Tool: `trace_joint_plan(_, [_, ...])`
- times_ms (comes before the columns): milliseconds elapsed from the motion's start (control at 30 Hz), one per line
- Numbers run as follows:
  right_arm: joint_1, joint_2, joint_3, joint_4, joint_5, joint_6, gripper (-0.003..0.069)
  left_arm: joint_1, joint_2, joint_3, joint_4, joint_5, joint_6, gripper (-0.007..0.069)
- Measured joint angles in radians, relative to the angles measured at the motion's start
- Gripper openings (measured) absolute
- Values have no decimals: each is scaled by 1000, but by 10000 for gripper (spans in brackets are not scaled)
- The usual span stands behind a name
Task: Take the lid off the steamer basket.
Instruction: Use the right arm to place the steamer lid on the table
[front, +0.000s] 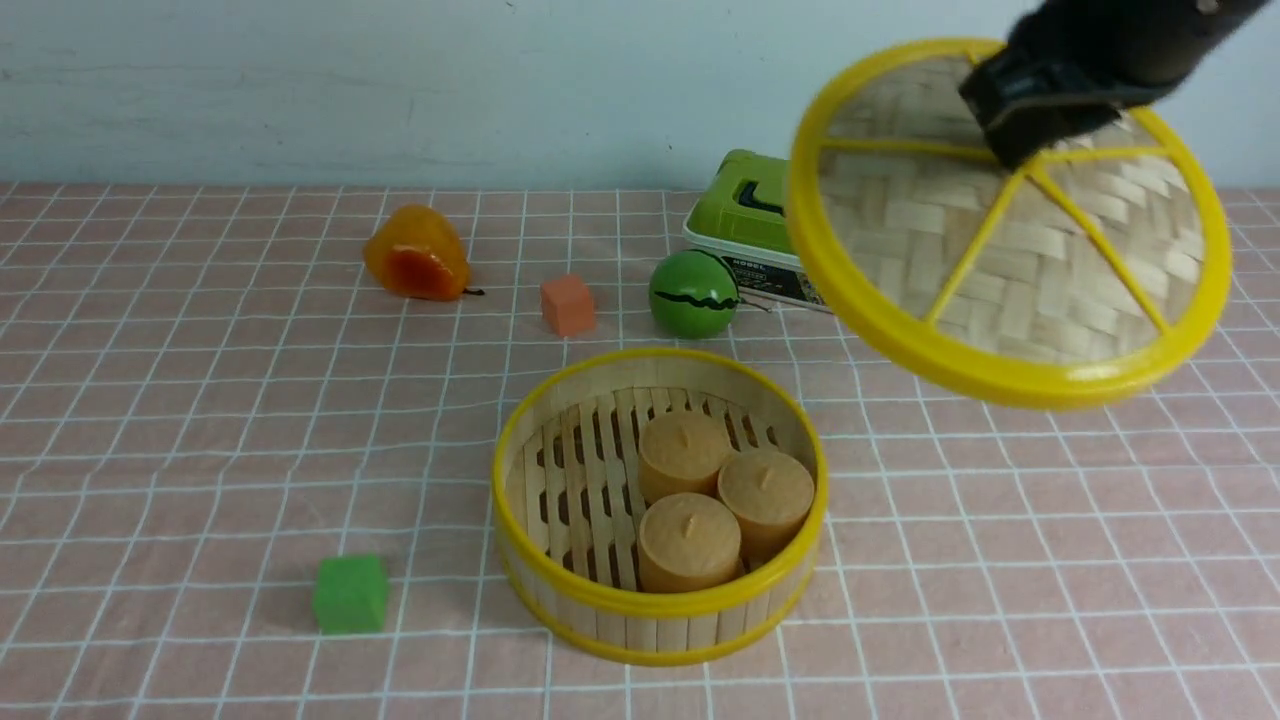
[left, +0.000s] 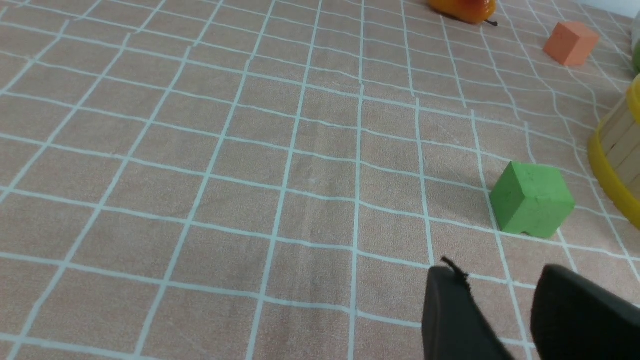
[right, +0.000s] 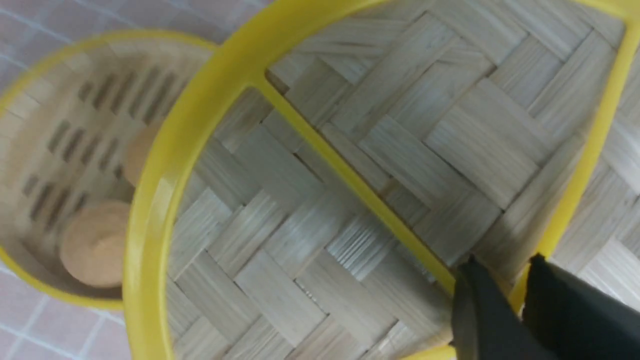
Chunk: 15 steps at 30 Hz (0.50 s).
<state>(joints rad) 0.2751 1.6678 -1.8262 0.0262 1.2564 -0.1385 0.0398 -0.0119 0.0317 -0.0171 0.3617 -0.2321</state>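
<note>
Lid (front: 1010, 240) is off and held in the air by the right gripper (front: 1012, 150), which is clamped on the yellow hub where the spokes meet; in the right wrist view the hub is seen pinched between the two dark fingers (right: 480, 320). Lid is tilted, with the spoked face turned toward the front camera and the lower edge nearest the table; nothing below is touched. It is positioned up and to the right of the steamer basket (front: 655, 610), well clear of the rim, and part of the white box (front: 745, 205) with green top is hidden behind it in the front view. Basket is seen upright and uncovered on the pink grid tablecloth (front: 200, 400), near centre; three tan cylinders (front: 688, 540) are packed close together on the right side of the slatted floor. Basket and two of the cylinders are also seen, blurred, past the lid rim in the right wrist view. Left gripper (left: 505, 320) is seen only in its own wrist view: released, fingers apart with bare cloth between them, nothing held, low over the cloth near the green cube (left: 531, 205), which is set near the basket on its left. Further back an orange pear (front: 416, 255), an orange cube (front: 567, 304) and a green striped ball (front: 693, 293) are laid out apart from each other, the ball just beside the box
</note>
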Motion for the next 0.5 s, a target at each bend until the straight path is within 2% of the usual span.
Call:
trace_joint_plan(133, [-87, 1, 201, 7, -17, 0, 80, 0, 0, 0, 0, 0, 0, 239])
trace_joint_plan(233, [-131, 17, 320, 29, -115, 0, 80, 0, 0, 0, 0, 0, 0, 239])
trace_joint_plan(333, [-149, 55, 400, 49, -231, 0, 80, 0, 0, 0, 0, 0, 0, 239])
trace_joint_plan(500, [-154, 154, 427, 61, -323, 0, 80, 0, 0, 0, 0, 0, 0, 239])
